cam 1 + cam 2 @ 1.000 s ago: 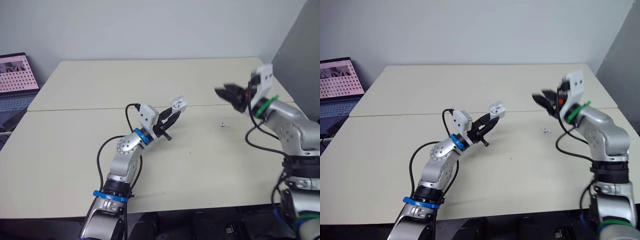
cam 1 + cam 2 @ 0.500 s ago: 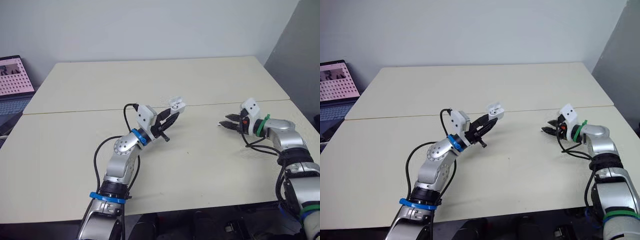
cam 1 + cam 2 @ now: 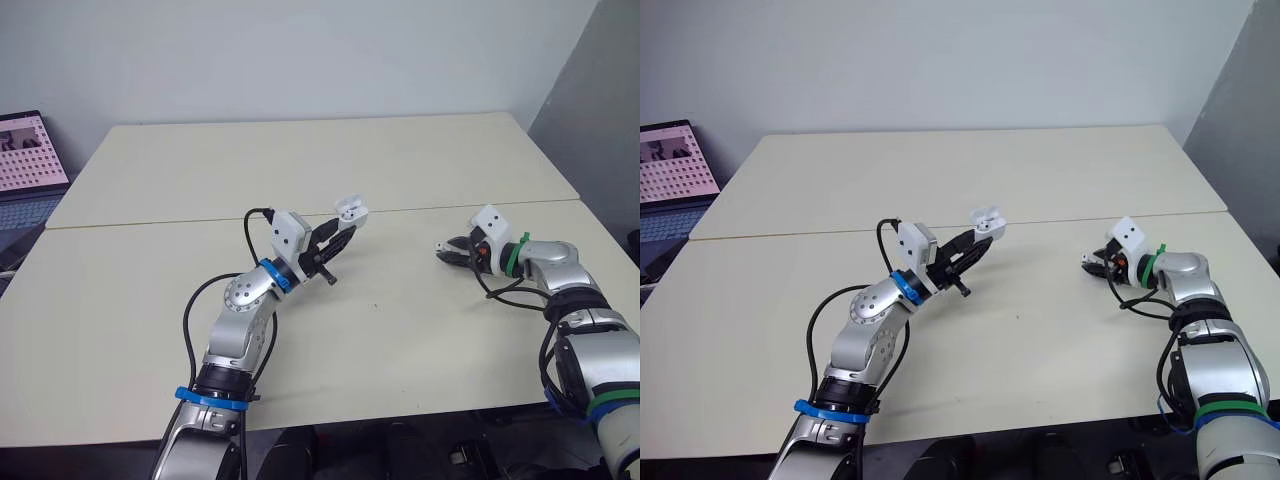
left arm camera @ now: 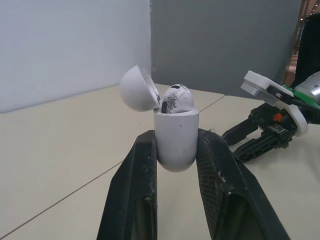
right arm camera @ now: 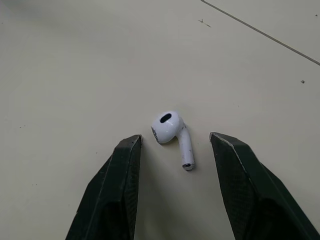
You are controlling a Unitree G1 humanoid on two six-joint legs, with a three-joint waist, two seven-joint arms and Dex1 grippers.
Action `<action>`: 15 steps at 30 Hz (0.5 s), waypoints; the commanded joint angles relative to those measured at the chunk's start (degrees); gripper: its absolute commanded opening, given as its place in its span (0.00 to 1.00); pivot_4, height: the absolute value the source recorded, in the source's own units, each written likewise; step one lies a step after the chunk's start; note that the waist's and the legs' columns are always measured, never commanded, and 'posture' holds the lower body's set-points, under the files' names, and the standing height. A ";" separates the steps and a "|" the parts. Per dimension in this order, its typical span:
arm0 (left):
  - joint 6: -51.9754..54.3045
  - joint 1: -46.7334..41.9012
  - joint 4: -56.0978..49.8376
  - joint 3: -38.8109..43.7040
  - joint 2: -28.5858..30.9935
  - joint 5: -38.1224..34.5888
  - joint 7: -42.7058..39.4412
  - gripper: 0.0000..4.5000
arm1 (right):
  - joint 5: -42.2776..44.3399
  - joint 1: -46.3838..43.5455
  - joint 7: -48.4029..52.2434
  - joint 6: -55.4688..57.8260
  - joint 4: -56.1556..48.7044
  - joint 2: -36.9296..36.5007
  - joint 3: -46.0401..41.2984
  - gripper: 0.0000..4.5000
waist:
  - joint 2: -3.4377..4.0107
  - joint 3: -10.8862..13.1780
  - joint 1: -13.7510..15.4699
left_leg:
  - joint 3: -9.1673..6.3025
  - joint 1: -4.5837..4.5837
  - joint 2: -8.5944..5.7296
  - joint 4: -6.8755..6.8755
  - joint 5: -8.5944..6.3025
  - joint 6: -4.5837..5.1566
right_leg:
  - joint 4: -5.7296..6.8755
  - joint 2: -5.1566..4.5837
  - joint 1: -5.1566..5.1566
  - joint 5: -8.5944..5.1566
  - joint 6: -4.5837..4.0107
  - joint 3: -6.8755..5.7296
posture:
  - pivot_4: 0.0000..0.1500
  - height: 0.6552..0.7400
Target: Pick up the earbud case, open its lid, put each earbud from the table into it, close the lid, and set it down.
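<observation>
My left gripper (image 4: 174, 150) is shut on the white earbud case (image 4: 175, 135), held above the table near its middle (image 3: 349, 211). The case lid (image 4: 137, 89) is hinged open and one earbud (image 4: 176, 98) sits in it. A second white earbud (image 5: 172, 133) lies flat on the table at the right. My right gripper (image 5: 175, 142) is open and low over the table, one finger on each side of that earbud, not touching it. In the head views the right gripper (image 3: 446, 250) sits at the loose earbud (image 3: 1089, 262).
The cream table (image 3: 300, 170) has a seam running across its middle. A laptop (image 3: 28, 165) with a lit screen stands off the far left edge. A grey wall panel rises beyond the table's right side.
My right arm has dropped from raised above the table to table level, bringing its open fingers around the loose earbud. The left gripper has held the open case nearly still. The camera shifted.
</observation>
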 commanded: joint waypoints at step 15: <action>-0.46 -0.95 -2.36 0.24 -0.13 -0.41 0.51 0.16 | -0.67 -1.53 0.05 0.03 1.92 1.12 -2.95 0.09 | 0.00 0.00 0.00 | 0.00 0.01 -0.01 0.00 0.00 0.00 | 0.01 0.00 0.01 0.00 0.00 0.01 | 1.00 1.00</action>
